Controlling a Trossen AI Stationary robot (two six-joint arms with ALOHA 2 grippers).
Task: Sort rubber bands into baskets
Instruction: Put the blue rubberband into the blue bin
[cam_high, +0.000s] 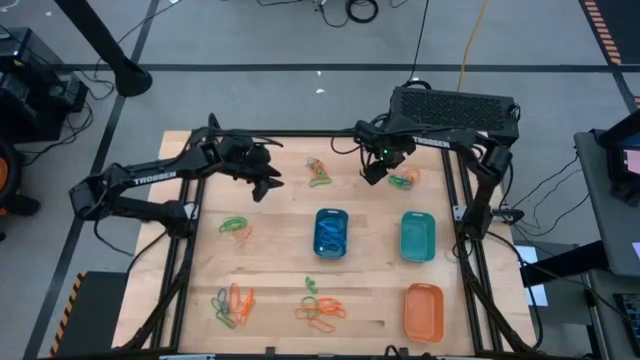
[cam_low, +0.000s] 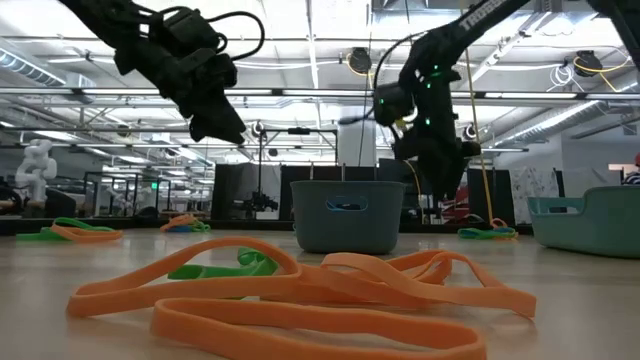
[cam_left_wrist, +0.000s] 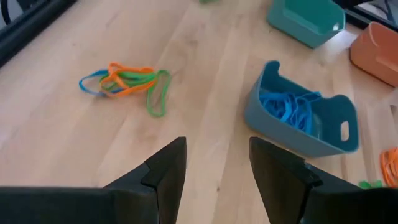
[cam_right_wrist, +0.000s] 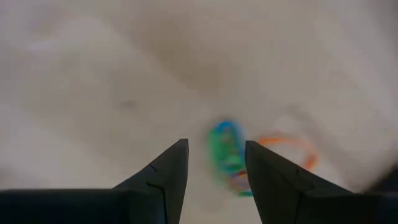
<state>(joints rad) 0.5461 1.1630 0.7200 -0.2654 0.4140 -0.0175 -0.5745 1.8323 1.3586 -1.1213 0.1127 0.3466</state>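
Orange tub (cam_high: 424, 311): nearest corner of the wooden table (cam_high: 280, 270), right side.
Loose bands (cam_high: 319, 308): piles along the near edge.
Blue tub (cam_high: 331, 232): mid-table, blue bands inside.
Teal tub (cam_high: 417, 236): beside it.
Left claw (cam_high: 262, 186): up high, fingers apart, empty.
Right claw (cam_high: 374, 172): parted, empty, above a far pile (cam_high: 403, 180).

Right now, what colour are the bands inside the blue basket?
Blue bands in the basket; left wrist view.
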